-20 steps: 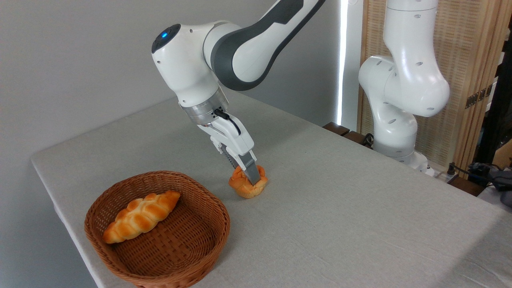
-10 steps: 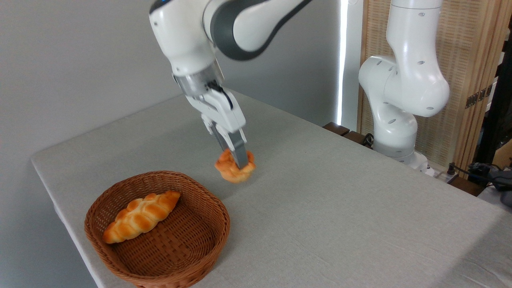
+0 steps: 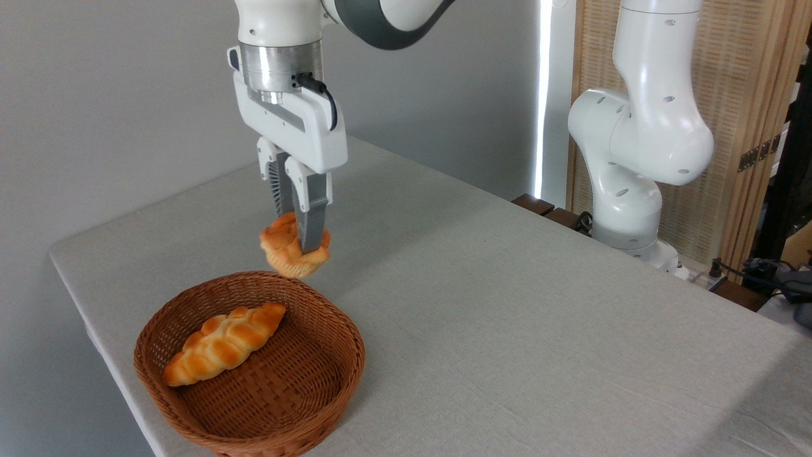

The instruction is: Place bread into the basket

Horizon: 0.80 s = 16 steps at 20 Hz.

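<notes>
Table (image 3: 539, 330): grey cloth-covered top, bearing the basket near its left front corner.
Arm: reaches in from above, wrist turned straight down so the load hangs plumb, apparently for a clean drop.
Basket (image 3: 346, 355): brown wicker, open side up; a long braided loaf (image 3: 223, 343) lies in its left half, leaving bare weave to the right.
Gripper (image 3: 299, 244): fingers pinch the bun from both sides.
Bread (image 3: 287, 254): small golden bun held clear of the table, above the basket's far rim, not yet inside.
</notes>
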Each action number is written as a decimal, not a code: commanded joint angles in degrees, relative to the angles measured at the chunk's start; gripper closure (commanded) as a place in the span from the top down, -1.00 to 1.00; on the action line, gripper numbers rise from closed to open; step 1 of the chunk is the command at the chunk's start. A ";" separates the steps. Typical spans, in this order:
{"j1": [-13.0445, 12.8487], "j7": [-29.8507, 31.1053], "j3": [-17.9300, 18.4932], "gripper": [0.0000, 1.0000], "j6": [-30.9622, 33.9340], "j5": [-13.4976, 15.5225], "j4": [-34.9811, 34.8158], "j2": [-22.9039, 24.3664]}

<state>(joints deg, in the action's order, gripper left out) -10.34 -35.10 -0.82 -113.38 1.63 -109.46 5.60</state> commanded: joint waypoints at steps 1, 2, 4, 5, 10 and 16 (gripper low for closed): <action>-0.20 -0.67 2.31 0.03 -6.31 0.39 0.57 -3.56; -0.20 -0.67 2.32 0.10 -7.46 0.30 0.57 -4.62; -0.20 -0.33 2.40 1.00 -10.88 0.21 0.57 -6.47; -0.20 -0.24 2.40 1.00 -12.03 0.21 0.57 -6.73; -0.20 -0.24 3.28 1.00 -13.27 0.39 0.65 -6.91; -0.20 -0.06 3.37 1.00 -13.18 0.83 0.65 -6.12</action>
<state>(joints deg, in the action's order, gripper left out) -10.07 -35.09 1.77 -126.27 1.63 -108.82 -1.50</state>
